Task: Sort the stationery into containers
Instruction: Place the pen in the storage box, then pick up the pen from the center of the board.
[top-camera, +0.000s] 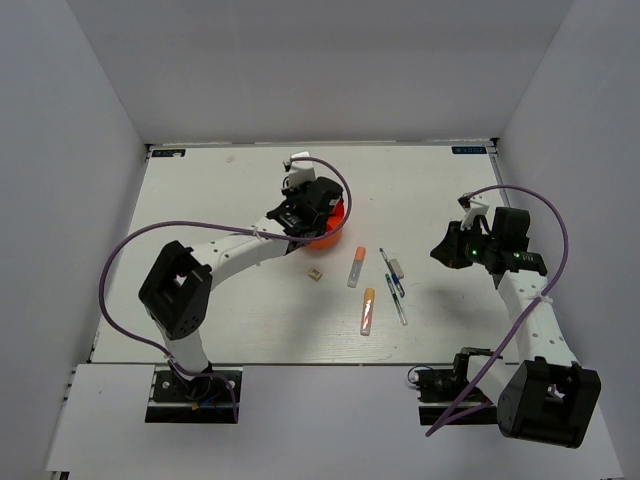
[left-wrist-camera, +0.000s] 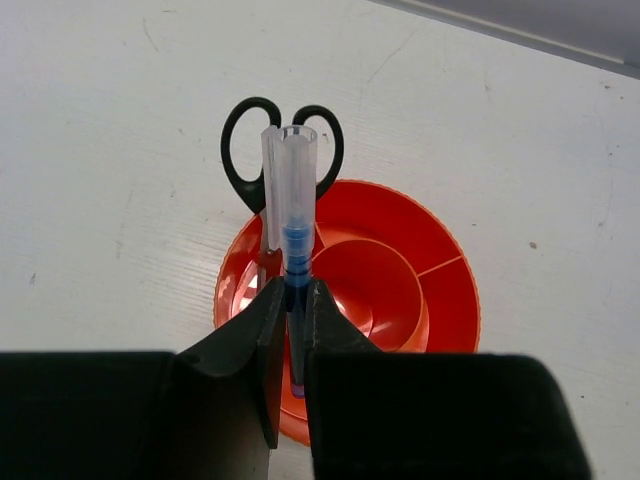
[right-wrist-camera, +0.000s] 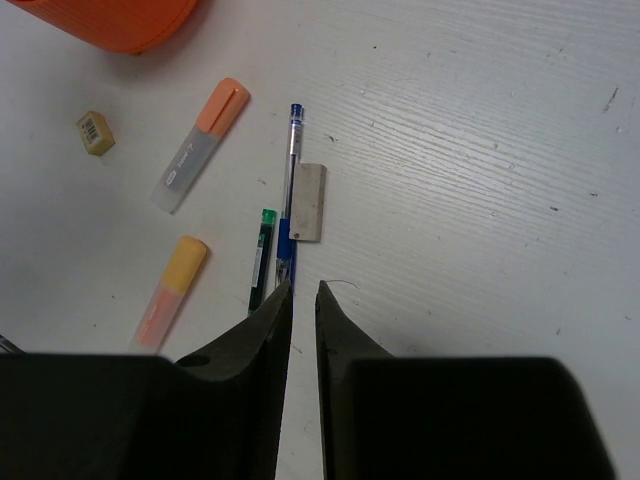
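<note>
The left arm (top-camera: 235, 250) stretches forward across the surface (top-camera: 220, 190), its left claw (left-wrist-camera: 290, 312) clamped on 1 blue pen (left-wrist-camera: 290, 190) held upright over the orange organiser (left-wrist-camera: 445, 300). Black scissors (left-wrist-camera: 250, 135) stand in its far compartment, handles up. The right arm (top-camera: 530, 310) is bent back, and the right claw (right-wrist-camera: 300, 300) hangs nearly together, gripping nothing. Below it lie a second blue pen (right-wrist-camera: 293, 160) touching the white eraser (right-wrist-camera: 309, 200), a green pen (right-wrist-camera: 262, 255), 2 markers (right-wrist-camera: 200, 145) and the tan block (right-wrist-camera: 94, 133).
</note>
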